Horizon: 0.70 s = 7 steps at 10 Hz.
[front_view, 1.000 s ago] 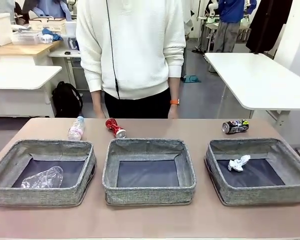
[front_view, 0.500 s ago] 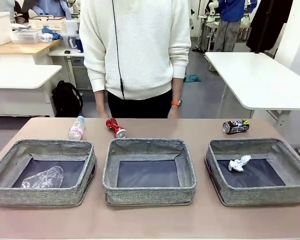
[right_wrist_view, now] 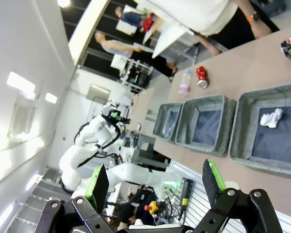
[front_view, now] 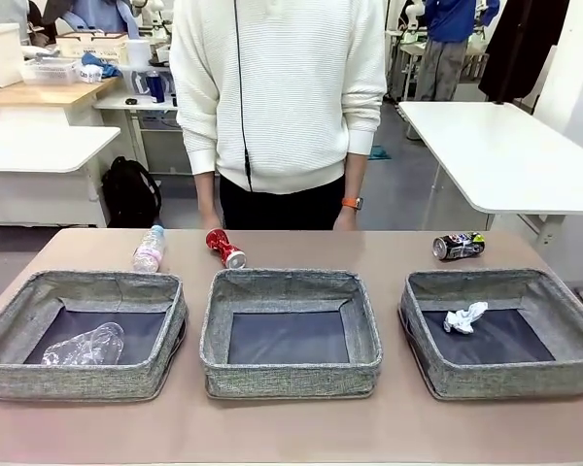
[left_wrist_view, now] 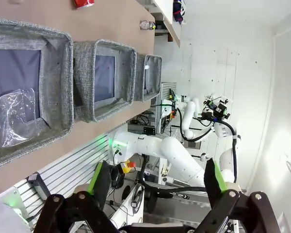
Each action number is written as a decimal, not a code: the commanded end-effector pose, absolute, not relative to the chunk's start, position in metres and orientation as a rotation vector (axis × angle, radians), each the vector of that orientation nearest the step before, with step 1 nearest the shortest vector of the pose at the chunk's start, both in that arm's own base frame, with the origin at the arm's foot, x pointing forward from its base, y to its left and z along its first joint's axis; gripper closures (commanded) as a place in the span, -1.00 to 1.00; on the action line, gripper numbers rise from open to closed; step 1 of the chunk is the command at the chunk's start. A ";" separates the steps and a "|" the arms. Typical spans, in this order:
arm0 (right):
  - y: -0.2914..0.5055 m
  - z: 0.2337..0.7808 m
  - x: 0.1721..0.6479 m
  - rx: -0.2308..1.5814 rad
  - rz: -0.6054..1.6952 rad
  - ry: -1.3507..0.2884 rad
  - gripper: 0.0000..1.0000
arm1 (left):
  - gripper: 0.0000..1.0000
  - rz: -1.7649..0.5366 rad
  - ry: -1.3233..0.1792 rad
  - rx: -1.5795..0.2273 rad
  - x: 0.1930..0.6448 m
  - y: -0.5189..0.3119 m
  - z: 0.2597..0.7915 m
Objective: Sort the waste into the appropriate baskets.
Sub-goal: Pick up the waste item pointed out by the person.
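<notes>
Table (front_view: pixel 291 432) with three grey baskets across the lower frame: left basket (front_view: pixel 78 381) contains the crushed clear plastic bag (front_view: pixel 83 345), middle basket (front_view: pixel 291 374) has a bare floor, right basket (front_view: pixel 510 381) contains the crumpled white paper (front_view: pixel 463 316). Left gripper (left_wrist_view: pixel 156 177) and right gripper (right_wrist_view: pixel 155 177), at the bottom of their wrist views: jaws fully spread, gripping nothing. Unsorted along the table's far edge: small clear bottle (front_view: pixel 148 249) at centre left, red can (front_view: pixel 224 248) near it, black can (front_view: pixel 458 246) at centre right. Two of five items appear sorted.

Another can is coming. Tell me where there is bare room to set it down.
The middle basket is empty. Open tabletop lies between the red can and the black can. Tightest: the small bottle beside the red can.
</notes>
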State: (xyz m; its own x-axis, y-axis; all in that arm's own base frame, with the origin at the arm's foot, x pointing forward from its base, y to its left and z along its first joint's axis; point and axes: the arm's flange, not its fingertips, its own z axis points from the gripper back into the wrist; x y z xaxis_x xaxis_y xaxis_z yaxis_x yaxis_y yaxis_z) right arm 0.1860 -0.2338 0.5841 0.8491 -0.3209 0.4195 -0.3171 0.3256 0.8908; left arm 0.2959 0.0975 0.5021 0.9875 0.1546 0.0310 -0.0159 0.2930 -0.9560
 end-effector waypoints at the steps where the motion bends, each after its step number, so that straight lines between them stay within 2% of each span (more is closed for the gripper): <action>1: -0.232 0.585 0.185 1.271 0.007 -0.609 -1.00 | -1.00 0.109 -0.127 -1.284 0.294 0.099 0.504; 7: -0.232 0.585 0.185 1.271 0.007 -0.609 -1.00 | -1.00 0.109 -0.127 -1.284 0.294 0.099 0.504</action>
State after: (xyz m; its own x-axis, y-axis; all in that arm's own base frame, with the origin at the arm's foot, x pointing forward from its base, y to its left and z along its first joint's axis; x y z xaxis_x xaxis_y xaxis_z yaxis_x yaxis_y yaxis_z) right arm 0.1860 -0.2338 0.5841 0.8491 -0.3209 0.4195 -0.3171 0.3256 0.8908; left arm 0.2959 0.0975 0.5021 0.9875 0.1546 0.0310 -0.0159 0.2930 -0.9560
